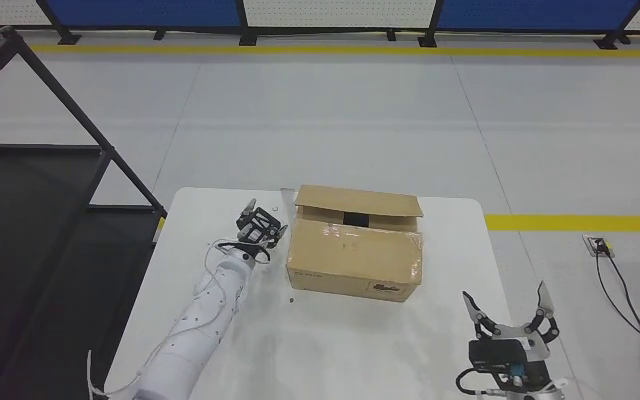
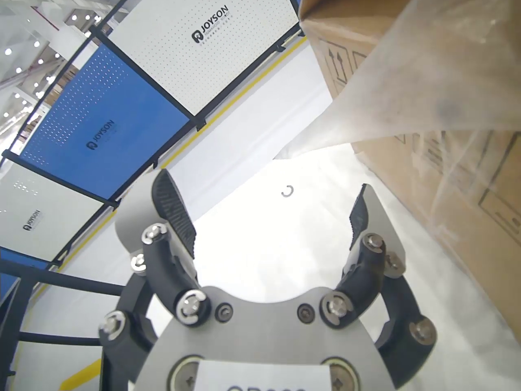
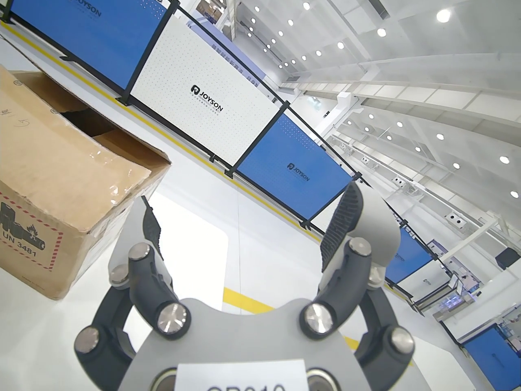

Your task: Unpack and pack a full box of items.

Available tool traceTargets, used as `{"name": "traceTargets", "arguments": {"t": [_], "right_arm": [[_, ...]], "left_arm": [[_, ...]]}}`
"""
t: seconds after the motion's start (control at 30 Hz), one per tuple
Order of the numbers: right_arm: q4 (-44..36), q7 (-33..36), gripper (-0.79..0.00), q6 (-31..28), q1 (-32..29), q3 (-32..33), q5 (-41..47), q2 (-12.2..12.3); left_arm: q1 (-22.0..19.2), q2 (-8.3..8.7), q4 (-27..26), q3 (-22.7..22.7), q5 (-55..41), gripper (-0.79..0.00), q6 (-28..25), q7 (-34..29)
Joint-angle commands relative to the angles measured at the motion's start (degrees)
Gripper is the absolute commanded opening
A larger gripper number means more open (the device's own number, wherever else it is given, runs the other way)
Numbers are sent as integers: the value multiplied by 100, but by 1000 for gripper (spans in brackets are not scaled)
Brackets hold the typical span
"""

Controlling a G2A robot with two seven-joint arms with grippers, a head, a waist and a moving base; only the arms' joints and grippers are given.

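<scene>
Top view: the cardboard box (image 1: 352,255) (flaps ajar) sits mid-frame on the table (image 1: 430,350); left gripper (image 1: 262,215) just beside its left end, right gripper (image 1: 505,302) lower right, both spread, empty.

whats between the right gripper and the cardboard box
Nothing: just bare white table separates the right gripper from the cardboard box, seen in both the top view and the right wrist view.

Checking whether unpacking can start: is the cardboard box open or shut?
Partly open: a dark gap shows between the top flaps of the cardboard box. What is inside, cannot tell.
</scene>
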Motion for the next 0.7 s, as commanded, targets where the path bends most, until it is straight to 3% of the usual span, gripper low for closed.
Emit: {"name": "traceTargets", "arguments": {"t": [0.0,0.33,0.67], "right_arm": [[-9,10,0,5,-26,18,0,-3],[-84,81,0,-55,-63,92,-75,-13],[-73,88,0,-150,-21,101,-120,-22]], "left_arm": [[-98,-85,174,73,-14,0,148,8],[-387,-365,688,295,-27,0,474,218],[-448,-433,893,135,-487,0,833,649]]}}
